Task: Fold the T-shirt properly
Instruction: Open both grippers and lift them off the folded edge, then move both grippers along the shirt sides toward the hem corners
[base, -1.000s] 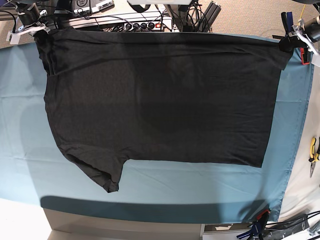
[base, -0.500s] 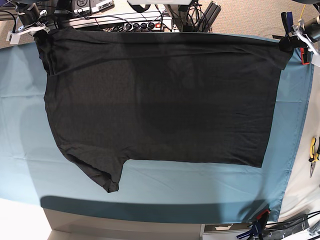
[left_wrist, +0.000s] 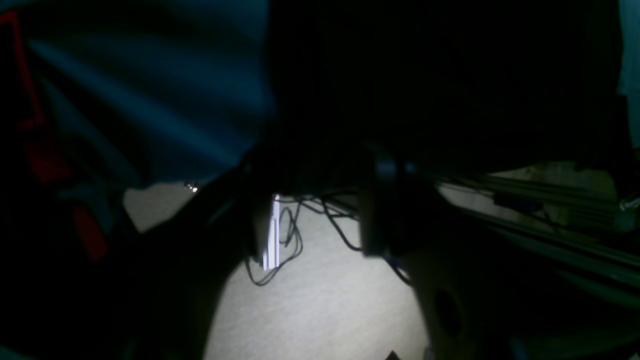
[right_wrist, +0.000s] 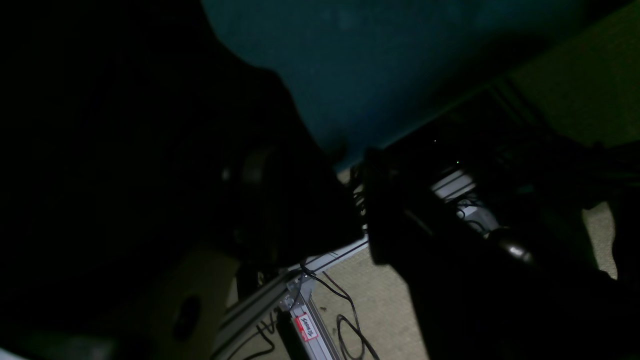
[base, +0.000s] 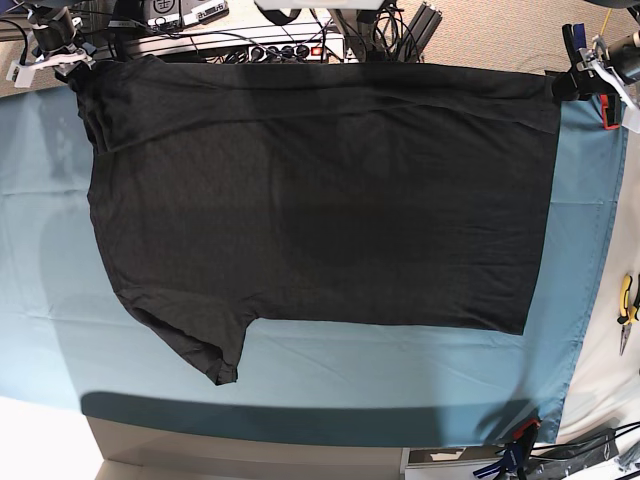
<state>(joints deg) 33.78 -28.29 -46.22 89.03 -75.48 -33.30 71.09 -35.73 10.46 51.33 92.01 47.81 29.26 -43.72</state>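
The black T-shirt (base: 320, 200) lies spread flat, plain side up, on the teal table cloth (base: 300, 380), with one sleeve pointing to the near left. My left gripper (base: 585, 82) is at the shirt's far right corner, and my right gripper (base: 62, 58) is at its far left corner. In the left wrist view the left gripper (left_wrist: 320, 200) stands open, floor showing through the gap and the dark T-shirt (left_wrist: 425, 75) just beyond. In the right wrist view the right gripper (right_wrist: 315, 200) has its jaws apart, with black T-shirt (right_wrist: 125, 125) fabric lying loose between them.
A red clamp (base: 608, 115) holds the cloth at the far right corner. Another clamp (base: 520, 440) is at the near right. Yellow-handled pliers (base: 627, 305) lie on the right margin. Cables and electronics (base: 250, 40) crowd the space behind the table's far edge.
Both grippers have opened and let go of the shirt's far corners. The far right corner has slipped back from the left gripper, and the far edge has settled.
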